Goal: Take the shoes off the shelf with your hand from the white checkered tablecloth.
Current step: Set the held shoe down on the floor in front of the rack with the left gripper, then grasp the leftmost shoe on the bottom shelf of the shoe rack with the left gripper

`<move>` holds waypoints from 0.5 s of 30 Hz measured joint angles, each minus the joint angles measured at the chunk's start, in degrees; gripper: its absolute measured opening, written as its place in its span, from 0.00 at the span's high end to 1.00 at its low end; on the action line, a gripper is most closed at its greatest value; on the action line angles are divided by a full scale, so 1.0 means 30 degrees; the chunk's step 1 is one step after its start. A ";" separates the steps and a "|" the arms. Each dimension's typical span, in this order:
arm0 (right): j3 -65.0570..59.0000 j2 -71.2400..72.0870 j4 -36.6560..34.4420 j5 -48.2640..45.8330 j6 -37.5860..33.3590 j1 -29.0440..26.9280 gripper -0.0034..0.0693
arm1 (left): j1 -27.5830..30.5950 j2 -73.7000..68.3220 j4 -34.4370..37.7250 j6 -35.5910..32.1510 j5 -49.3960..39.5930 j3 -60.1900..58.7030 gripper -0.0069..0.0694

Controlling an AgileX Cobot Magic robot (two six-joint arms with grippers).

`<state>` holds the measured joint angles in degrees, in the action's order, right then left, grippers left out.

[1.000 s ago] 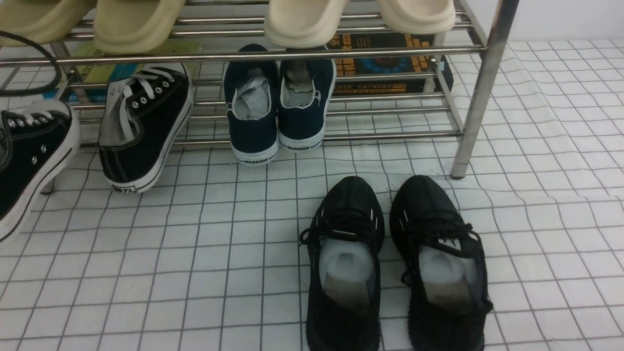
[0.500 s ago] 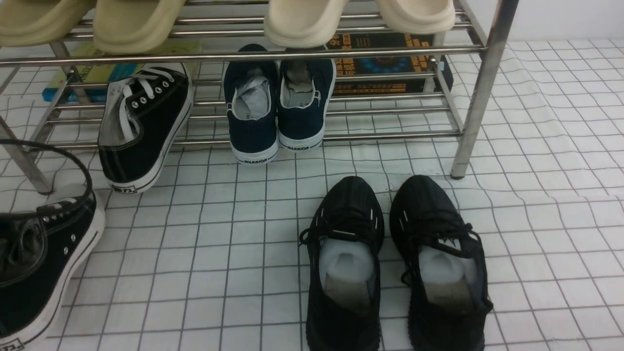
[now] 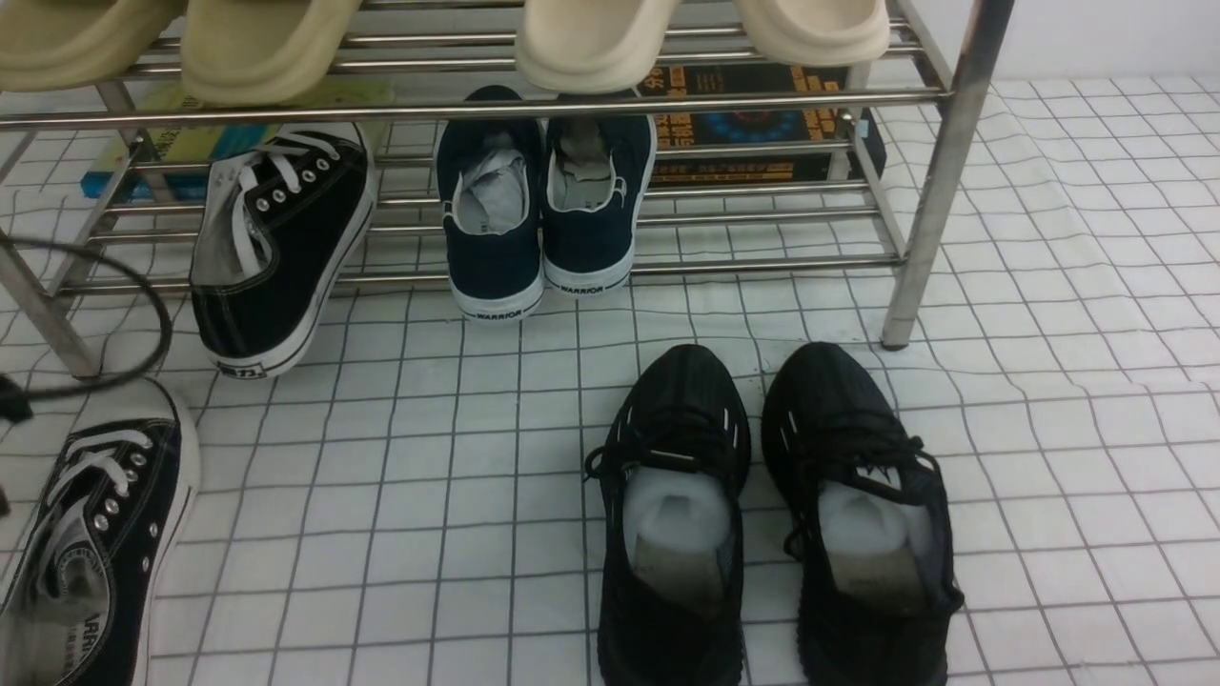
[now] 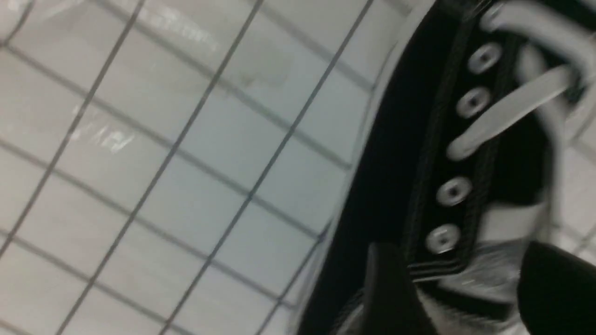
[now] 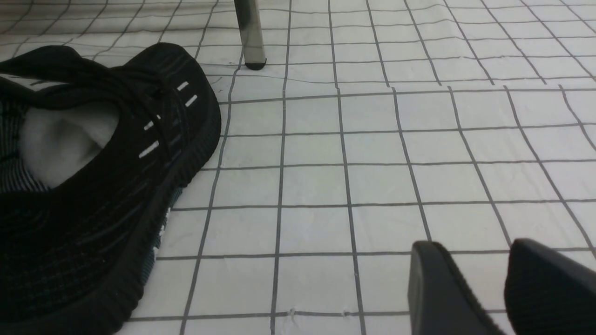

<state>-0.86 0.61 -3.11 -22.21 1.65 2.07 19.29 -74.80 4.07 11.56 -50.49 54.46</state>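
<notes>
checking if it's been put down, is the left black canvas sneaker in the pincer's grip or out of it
Out: the left pincer's jaws stand apart over the sneaker, which lies on the cloth.

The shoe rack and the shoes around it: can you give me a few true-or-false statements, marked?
One black canvas sneaker rests on the rack's lower tier. True.

The other canvas sneaker is on the lower tier too. False: it is down on the checkered cloth.

The navy shoes stand side by side on the lower tier. True.

The knit running shoes are white. False: they are black.

The left tool is open, its fingers apart at the canvas sneaker on the cloth. True.
</notes>
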 joint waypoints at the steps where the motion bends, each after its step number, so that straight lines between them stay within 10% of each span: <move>1: 0.0000 0.0000 0.0000 0.0000 0.0000 0.0000 0.62 | 0.0000 -0.0067 0.0676 -0.0181 -0.0101 0.0720 0.34; 15: 0.0000 0.0000 0.0000 0.0000 0.0000 0.0000 0.62 | -0.3607 -0.6306 0.3137 -0.2051 0.0643 0.8433 0.28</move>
<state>-0.86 0.61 -3.11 -22.21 1.65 2.07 8.47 -93.72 13.48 5.40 -48.56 79.75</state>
